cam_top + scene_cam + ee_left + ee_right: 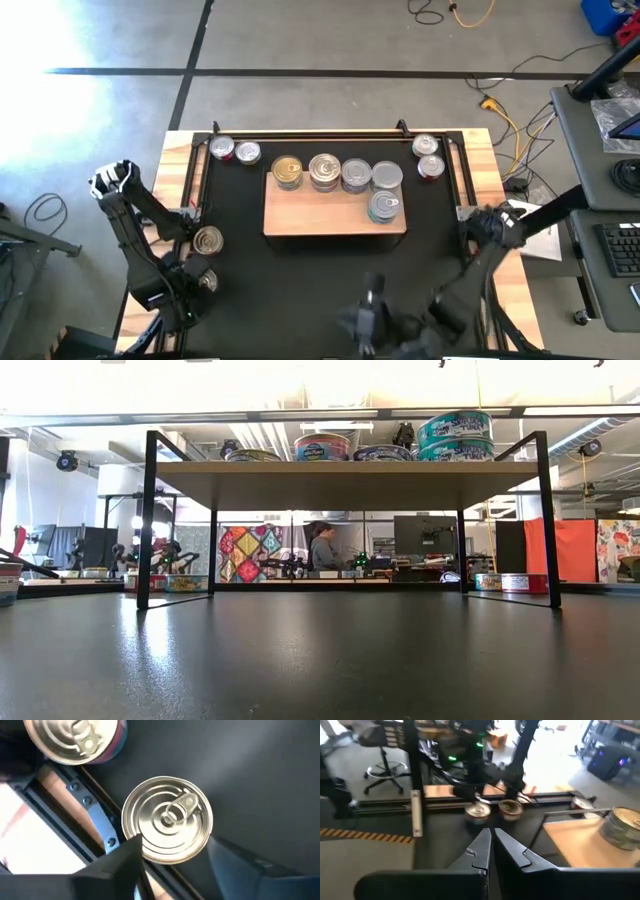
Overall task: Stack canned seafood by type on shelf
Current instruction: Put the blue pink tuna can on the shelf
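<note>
Silver tin (167, 819) sits between the left gripper's (172, 857) parted jaws, contact hidden; right gripper (492, 842) clenched empty.

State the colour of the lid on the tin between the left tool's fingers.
Silver, with a silver pull-tab: the tin shows best in the left wrist view.

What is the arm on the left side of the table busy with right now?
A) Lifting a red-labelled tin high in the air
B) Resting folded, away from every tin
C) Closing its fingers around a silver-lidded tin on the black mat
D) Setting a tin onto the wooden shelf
C: in the left wrist view the left gripper has a finger on each side of a silver-lidded tin that sits on the black mat, away from the shelf.
</note>
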